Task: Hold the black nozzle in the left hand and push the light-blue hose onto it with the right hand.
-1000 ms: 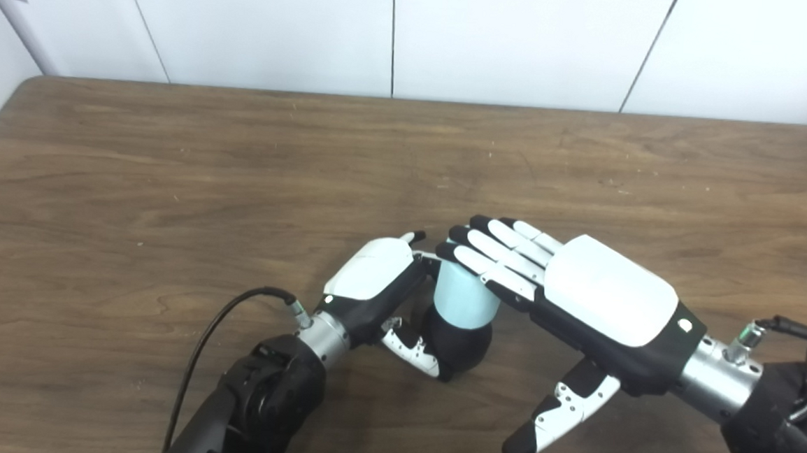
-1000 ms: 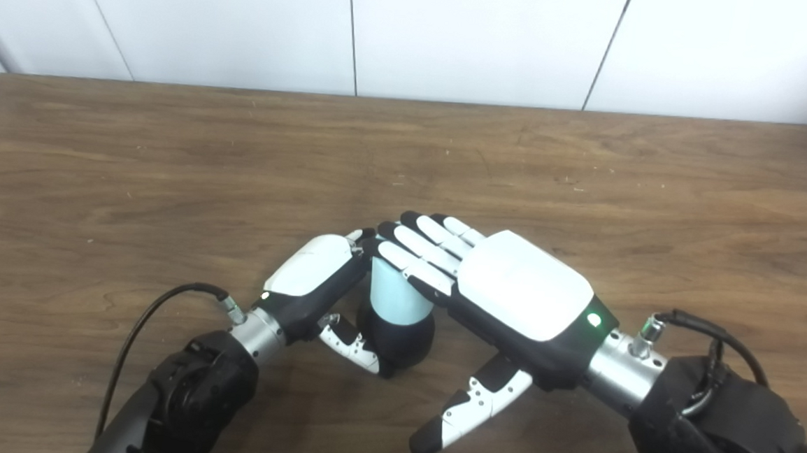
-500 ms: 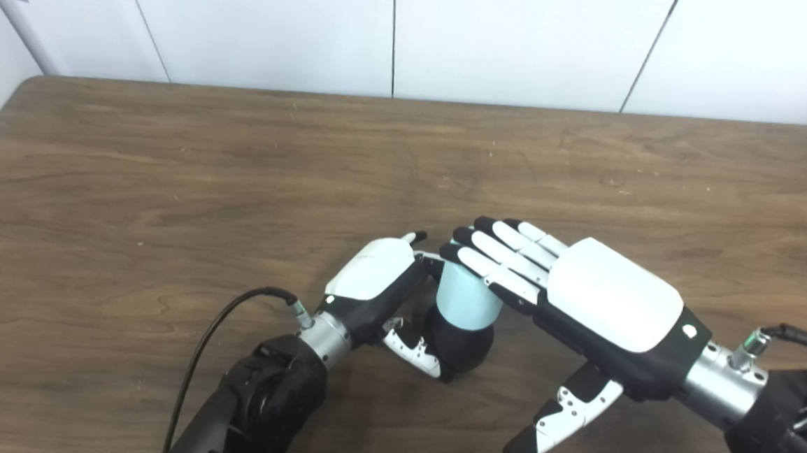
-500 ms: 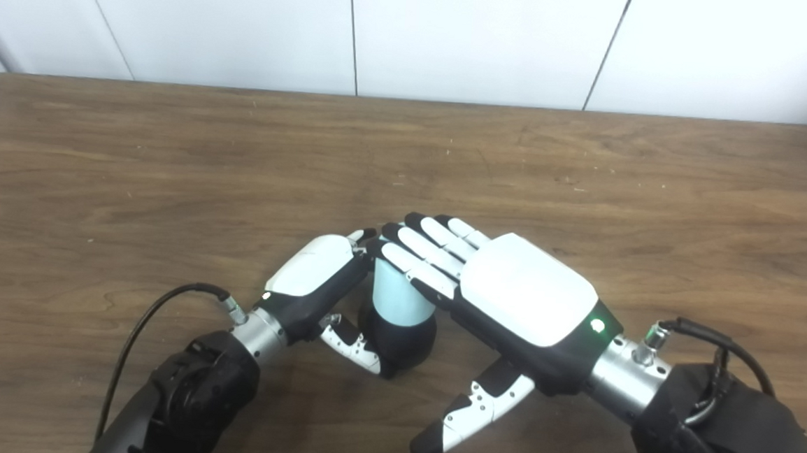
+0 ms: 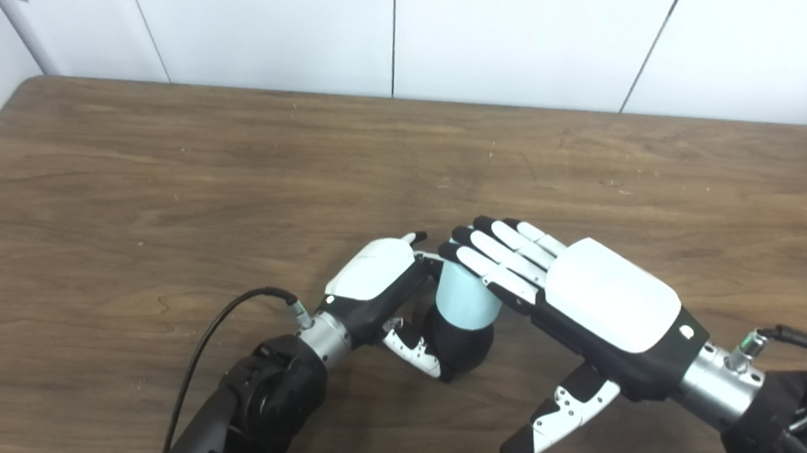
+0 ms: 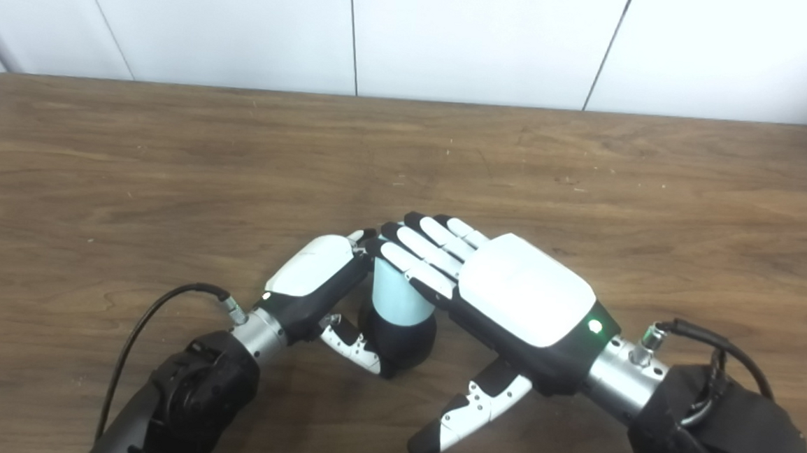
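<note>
A black rounded nozzle (image 5: 462, 348) stands on the wooden table (image 5: 169, 170) near the front middle. A short light-blue hose piece (image 5: 462, 300) sits upright on top of it. My left hand (image 5: 379, 281) wraps the nozzle from the left, thumb curled against its lower front. My right hand (image 5: 581, 293) lies flat, palm down, with its fingers (image 6: 423, 252) stretched over the hose's top; its thumb hangs free below. The hose's top end is hidden under those fingers.
The table's back edge meets a white panelled wall (image 5: 387, 36). A black cable (image 5: 215, 334) loops off my left wrist onto the table.
My right hand has not visibly moved, staying flat over the hose. The left hand, nozzle and hose have not visibly moved.
</note>
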Tool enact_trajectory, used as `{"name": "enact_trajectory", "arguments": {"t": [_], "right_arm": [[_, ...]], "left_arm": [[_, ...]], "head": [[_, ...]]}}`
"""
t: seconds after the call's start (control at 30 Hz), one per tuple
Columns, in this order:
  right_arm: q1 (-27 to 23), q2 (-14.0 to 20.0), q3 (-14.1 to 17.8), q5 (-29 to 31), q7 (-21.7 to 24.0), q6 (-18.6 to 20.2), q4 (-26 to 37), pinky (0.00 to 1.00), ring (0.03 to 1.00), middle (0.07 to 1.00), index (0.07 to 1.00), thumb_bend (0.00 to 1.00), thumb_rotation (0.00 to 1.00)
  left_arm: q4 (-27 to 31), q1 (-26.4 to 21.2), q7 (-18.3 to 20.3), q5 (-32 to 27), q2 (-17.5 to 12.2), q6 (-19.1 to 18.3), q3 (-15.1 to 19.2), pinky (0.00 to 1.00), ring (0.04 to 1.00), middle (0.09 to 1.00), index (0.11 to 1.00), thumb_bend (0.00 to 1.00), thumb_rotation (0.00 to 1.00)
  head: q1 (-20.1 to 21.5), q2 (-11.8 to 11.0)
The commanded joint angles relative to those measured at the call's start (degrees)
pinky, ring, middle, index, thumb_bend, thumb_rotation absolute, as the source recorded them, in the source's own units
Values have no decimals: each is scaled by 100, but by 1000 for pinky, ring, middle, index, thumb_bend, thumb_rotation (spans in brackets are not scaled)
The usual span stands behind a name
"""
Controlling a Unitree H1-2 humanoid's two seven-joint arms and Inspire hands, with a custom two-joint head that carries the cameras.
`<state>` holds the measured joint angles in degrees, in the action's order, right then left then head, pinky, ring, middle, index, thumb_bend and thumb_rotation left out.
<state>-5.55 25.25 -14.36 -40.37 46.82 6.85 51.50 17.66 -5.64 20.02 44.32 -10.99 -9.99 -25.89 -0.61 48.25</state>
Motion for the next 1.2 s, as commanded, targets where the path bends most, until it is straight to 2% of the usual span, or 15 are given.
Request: {"name": "enact_trajectory", "arguments": {"t": [0.0, 0.47, 1.17], "right_arm": [[308, 172, -94, -165, 414, 159, -251, 1000, 1000, 1000, 1000, 734, 1000], [317, 165, -183, -91, 455, 356, -229, 1000, 1000, 1000, 1000, 735, 1000], [255, 120, -412, -228, 473, 345, -222, 1000, 1000, 1000, 1000, 723, 1000]], "left_arm": [[-151, 40, 165, 160, -139, -156, 6, 1000, 719, 523, 454, 518, 0], [-135, 43, 201, 158, -170, -150, -14, 1000, 719, 523, 454, 518, 0], [-141, 13, 230, 131, -174, -159, -22, 1000, 719, 521, 455, 519, 0]], "head": [[0, 6], [12, 10], [13, 18]]}}
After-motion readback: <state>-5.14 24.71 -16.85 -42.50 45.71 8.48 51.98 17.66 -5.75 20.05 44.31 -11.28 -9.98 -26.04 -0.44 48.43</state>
